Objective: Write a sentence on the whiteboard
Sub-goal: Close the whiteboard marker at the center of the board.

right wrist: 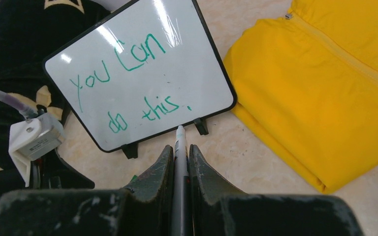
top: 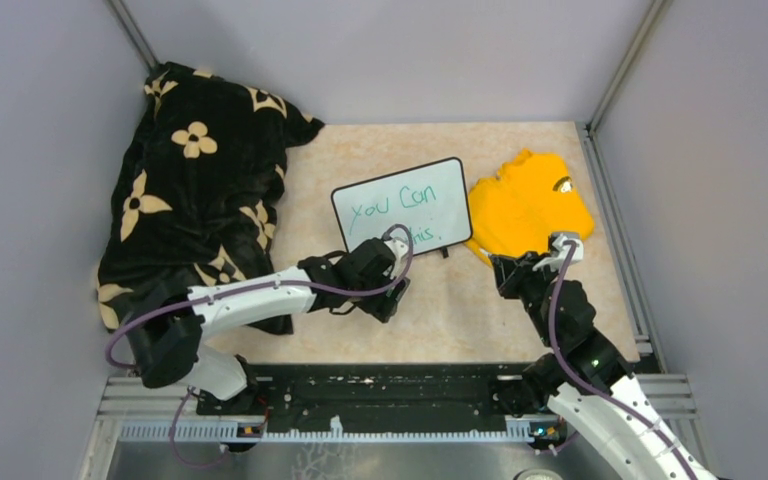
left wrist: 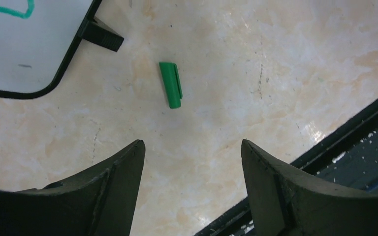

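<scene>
Whiteboard (right wrist: 142, 83), black-framed, reads "you Can do this." in green; right gripper (right wrist: 180, 147) clamps a marker (right wrist: 179, 137); left gripper (left wrist: 192, 143) gapes empty.

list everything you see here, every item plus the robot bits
small rectangular whiteboard with thin black frame: one, white with green handwriting, middle of the table
small plastic marker cap: one, green, lying on bare table near a whiteboard corner
slim marker pen: one, white barrel, gripped by the right arm, tip near the whiteboard's lower edge
folded fabric garment: one, yellow, just right of the whiteboard
plush blanket with cream flower pattern: one, black, bunched at the table's back left
marbled table top: one, beige, under everything
left fingers: two, black, spread apart, holding nothing, cap ahead of them
right fingers: two, black, shut on the marker pen
</scene>
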Robot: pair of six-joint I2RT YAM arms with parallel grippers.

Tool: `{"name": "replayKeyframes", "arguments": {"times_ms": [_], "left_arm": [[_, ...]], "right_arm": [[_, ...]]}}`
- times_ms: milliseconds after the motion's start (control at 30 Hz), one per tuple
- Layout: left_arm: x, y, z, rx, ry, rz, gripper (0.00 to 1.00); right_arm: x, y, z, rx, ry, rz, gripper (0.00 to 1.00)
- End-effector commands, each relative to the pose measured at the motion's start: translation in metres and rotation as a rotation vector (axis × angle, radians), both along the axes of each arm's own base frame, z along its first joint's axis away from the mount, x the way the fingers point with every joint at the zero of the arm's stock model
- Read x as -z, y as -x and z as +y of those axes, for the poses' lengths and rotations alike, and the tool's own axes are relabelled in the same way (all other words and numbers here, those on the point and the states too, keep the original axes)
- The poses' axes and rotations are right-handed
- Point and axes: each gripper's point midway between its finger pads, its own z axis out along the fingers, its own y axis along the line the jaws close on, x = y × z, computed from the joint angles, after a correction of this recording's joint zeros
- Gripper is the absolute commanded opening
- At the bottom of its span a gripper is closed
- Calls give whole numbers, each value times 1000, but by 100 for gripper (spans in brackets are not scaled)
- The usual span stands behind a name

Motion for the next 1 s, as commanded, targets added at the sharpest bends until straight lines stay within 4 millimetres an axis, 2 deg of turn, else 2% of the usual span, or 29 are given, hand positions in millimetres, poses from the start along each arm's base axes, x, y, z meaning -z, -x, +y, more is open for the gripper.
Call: {"name": "replayKeyframes", "arguments": {"times_ms": [0, 233, 367, 800, 967], "left_arm": [[2, -20, -10, -45, -34, -43, 75], [29, -36, -23, -122, -92, -22, 61], [35, -41, -27, -159, -84, -18, 55], [53, -43, -24, -208, -89, 18, 43], [58, -39, -21, -229, -88, 41, 30]], "right_arm": [[-18, -1, -1, 5, -28, -43, 0], [-16, -2, -1, 10, -28, -49, 0], [-17, -2, -2, 12, -27, -48, 0], [-16, -1, -2, 8, -27, -48, 0], [-17, 0, -2, 8, -29, -51, 0]]}}
